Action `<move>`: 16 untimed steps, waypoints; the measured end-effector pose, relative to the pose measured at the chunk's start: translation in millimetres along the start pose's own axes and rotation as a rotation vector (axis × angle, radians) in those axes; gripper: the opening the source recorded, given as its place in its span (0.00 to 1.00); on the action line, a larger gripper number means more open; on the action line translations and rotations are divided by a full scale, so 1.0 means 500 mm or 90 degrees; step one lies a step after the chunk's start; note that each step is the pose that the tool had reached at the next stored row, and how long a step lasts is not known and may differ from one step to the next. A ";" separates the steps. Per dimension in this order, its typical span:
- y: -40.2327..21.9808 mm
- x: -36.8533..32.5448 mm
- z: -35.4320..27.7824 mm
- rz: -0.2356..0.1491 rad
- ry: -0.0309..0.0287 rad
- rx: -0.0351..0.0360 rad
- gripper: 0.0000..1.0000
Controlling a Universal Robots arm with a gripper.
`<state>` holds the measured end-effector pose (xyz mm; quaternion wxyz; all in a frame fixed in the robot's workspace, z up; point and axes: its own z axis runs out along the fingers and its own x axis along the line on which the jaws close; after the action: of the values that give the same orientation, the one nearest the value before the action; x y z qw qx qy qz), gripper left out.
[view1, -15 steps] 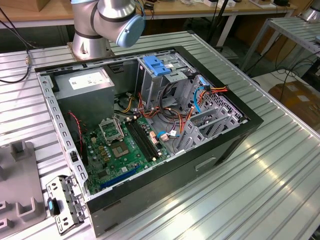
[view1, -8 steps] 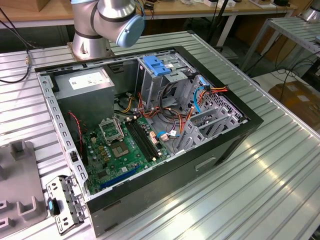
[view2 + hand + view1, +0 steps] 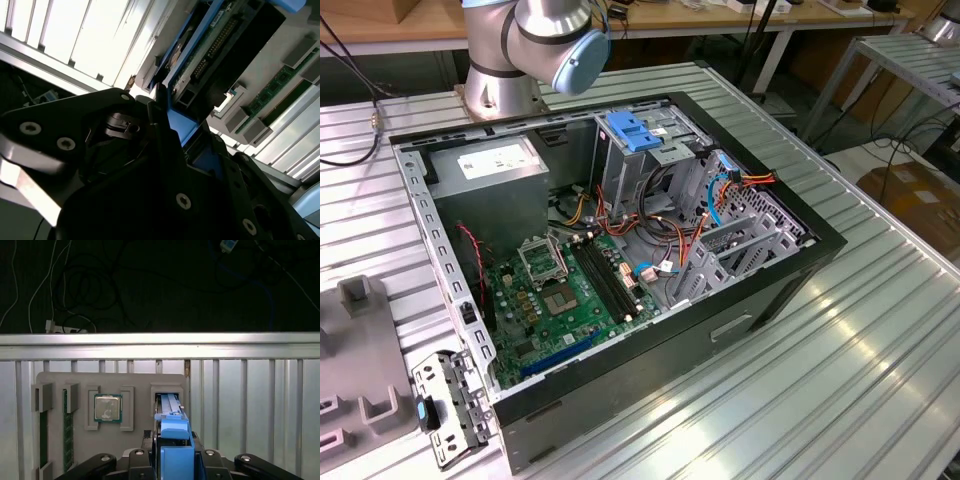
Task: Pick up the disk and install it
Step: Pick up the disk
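**A:** Gripper (image 3: 175,457), first wrist view: jaws clamped on the blue rail of the disk (image 3: 169,407), which stands on edge at its slot in the grey fixture tray (image 3: 140,382). What is the risk?

**B:** The hold is on one edge only. I judge the disk could tilt, snag the slot wall, or slip free.

**A:** Surface and room?

**B:** A ribbed aluminium table (image 3: 840,330) carries the open computer case (image 3: 650,375). Beyond it are wooden benches (image 3: 380,30) and a cardboard box (image 3: 920,195) on the floor.
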<state>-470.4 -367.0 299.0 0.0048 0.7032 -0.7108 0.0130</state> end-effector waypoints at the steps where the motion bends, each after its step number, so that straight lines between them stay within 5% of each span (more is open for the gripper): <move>1: 0.000 0.000 0.000 0.000 0.0000 0.0000 0.37; 16: 0.000 0.000 0.000 -0.005 0.0000 0.0001 0.37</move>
<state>-470.4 -367.0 298.9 0.0048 0.7057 -0.7083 0.0131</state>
